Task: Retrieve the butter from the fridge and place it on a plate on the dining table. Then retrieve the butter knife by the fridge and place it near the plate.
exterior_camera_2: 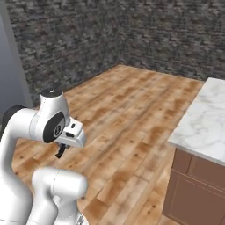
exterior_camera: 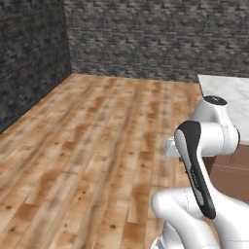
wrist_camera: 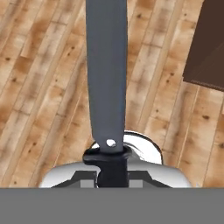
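In the hand view the butter knife (wrist_camera: pixel 107 65) points up the picture, its long grey blade over the wooden floor and its black handle clamped between my fingers. My gripper (wrist_camera: pixel 111 174) is shut on that handle. In the right base view the hand hangs low beside the arm, and a dark tip of the gripper (exterior_camera_2: pixel 60 150) shows under it. A white marble top on a brown base, which looks like the dining table (exterior_camera_2: pixel 200 125), stands to the right, and its corner (exterior_camera: pixel 228 90) shows at the right of the left base view. The butter, the plate and the fridge are out of view.
Wooden plank floor (exterior_camera: pixel 92 146) stretches ahead to dark stone walls (exterior_camera: pixel 146 34). A pale grey panel (exterior_camera_2: pixel 8 66) rises at the left edge of the right base view. A brown cabinet corner (wrist_camera: pixel 208 48) shows at the hand view's upper right.
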